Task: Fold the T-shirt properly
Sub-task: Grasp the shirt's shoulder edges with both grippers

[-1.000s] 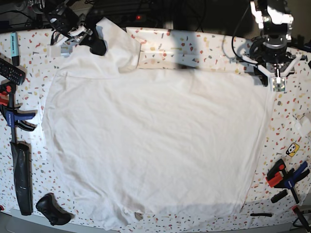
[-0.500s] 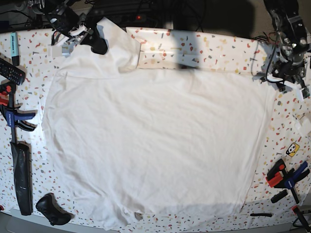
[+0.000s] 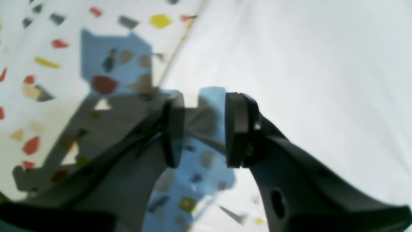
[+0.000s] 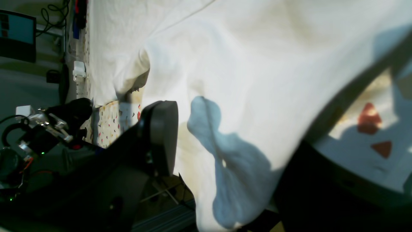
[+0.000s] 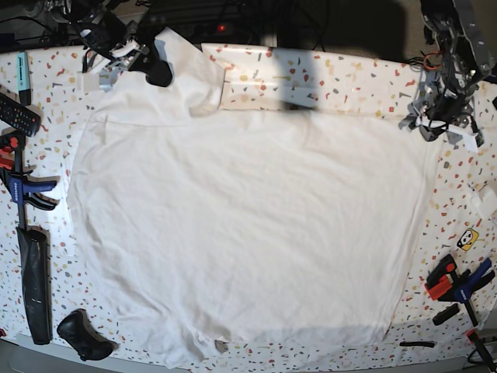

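Note:
The white T-shirt (image 5: 248, 233) lies spread flat over most of the speckled table (image 5: 349, 81). Its far left part is bunched up in a raised fold. My right gripper (image 5: 155, 74) is at that fold. In the right wrist view its jaws (image 4: 238, 141) stand wide apart and open, with the shirt cloth (image 4: 241, 64) hanging between the fingers. My left gripper (image 5: 439, 124) hovers low at the shirt's far right corner. Its pads are apart with nothing between them (image 3: 204, 129), over the shirt's edge (image 3: 305, 64) and the tabletop (image 3: 32, 64).
Clamps lie at the left edge (image 5: 19, 186) and the near right (image 5: 458, 284). A remote (image 5: 15, 113), a long black bar (image 5: 35, 284) and a black lump (image 5: 81, 334) line the left side. Cables and gear stand behind the table.
The left arm has swung and tilted, bringing its gripper down beside the shirt's far right corner. The right arm and the shirt have not moved.

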Controlling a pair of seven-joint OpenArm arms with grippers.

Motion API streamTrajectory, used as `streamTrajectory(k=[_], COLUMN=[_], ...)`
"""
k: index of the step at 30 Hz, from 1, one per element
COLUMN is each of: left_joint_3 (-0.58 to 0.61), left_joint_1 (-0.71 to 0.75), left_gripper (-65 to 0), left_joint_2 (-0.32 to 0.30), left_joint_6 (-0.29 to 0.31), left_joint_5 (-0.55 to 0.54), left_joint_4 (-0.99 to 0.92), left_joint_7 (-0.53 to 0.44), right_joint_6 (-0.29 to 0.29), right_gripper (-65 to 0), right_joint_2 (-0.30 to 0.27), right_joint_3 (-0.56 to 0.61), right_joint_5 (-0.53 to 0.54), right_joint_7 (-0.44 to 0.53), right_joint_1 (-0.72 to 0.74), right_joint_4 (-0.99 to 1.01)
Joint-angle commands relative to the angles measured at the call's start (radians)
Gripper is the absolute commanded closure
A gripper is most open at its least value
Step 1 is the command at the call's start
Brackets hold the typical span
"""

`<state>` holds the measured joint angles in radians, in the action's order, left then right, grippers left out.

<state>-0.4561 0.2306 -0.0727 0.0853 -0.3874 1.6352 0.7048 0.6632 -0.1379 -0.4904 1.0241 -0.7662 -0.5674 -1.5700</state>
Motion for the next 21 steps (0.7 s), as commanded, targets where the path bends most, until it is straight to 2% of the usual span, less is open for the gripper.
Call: streamTrajectory(k=[1,8,10,13,18,19,21], left_joint_3=[-0.002,-0.002,-0.002,-0.002,-0.002,-0.002,-0.002], left_joint_1=[-0.021,-0.087,-0.085,-0.081,-0.081,-0.081,-0.081], left_gripper=[-20.0,-19.8,-15.4,-0.4,0.0,0.0,0.0], left_joint_2=[-0.011,-0.011,-0.011,-0.011,-0.011,-0.011,-0.011], left_joint_6=[0.019,0.061,0.075,0.077,0.077,0.077,0.077], left_joint_5=[-0.012,-0.095,-0.120,-0.118,-0.095,-0.076,-0.040], left_joint_4=[-0.011,-0.127,-0.129,-0.129,-0.129,-0.129,-0.128], left_joint_7=[0.000,0.093,0.123,0.137,0.137,0.137,0.137], right_joint_6=[0.003,0.003,0.003,0.003,0.003,0.003,0.003], right_gripper=[-31.2,-31.2,-31.2,-31.2,-31.1,-29.8,-22.6], right_joint_2=[-0.006,-0.006,-0.006,-0.006,-0.006,-0.006,-0.006], right_joint_3=[0.000,0.000,0.000,0.000,0.000,0.000,0.000], right_joint_5=[-0.026,-0.026,-0.025,-0.026,-0.026,-0.026,-0.025], right_joint_7=[-0.039,-0.039,-0.039,-0.024,0.004,0.007,0.010], right_joint_1=[-0.011,-0.011,-0.011,-0.011,-0.011,-0.011,-0.011], right_joint_4=[-0.005,-0.005,-0.005,-0.005,-0.005,-0.005,-0.005])
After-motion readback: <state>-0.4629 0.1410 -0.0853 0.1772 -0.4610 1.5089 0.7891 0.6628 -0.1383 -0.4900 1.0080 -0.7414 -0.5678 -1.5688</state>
